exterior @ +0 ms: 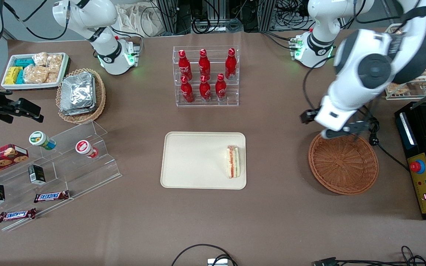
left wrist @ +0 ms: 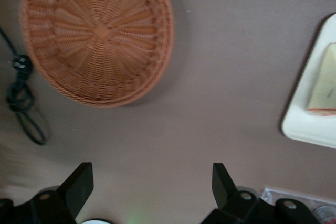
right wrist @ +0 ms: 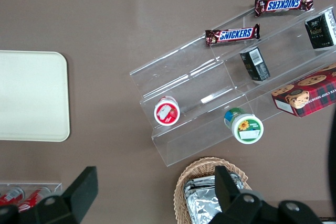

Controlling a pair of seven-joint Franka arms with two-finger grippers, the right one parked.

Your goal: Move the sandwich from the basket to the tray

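Two Snickers bars [exterior: 51, 196] in dark brown wrappers lie nearest the front camera, on the lowest steps of a clear acrylic stepped display stand [exterior: 83, 166] at the parked arm's end of the brown table [exterior: 272, 221]. Farther from the camera than the bars, the same stand carries two small dark boxes and two round lidded cups.

At the middle of the table sits the large flat cream-beige rectangular tray [exterior: 190, 162]. On it, at the end toward the working arm, lies the triangular wedge sandwich [exterior: 232, 161] of pale white bread, its red-orange and green filling showing along the edge.

Toward the working arm's end from the tray, well apart from it, rests the round shallow reddish-brown woven wicker basket [exterior: 343, 164], with nothing in it. The black claw [left wrist: 152, 187] hangs released above the table near the basket rim, fingers [left wrist: 79, 184] spread wide and gripping nothing. A black cable [left wrist: 21, 103] lies beside the basket.
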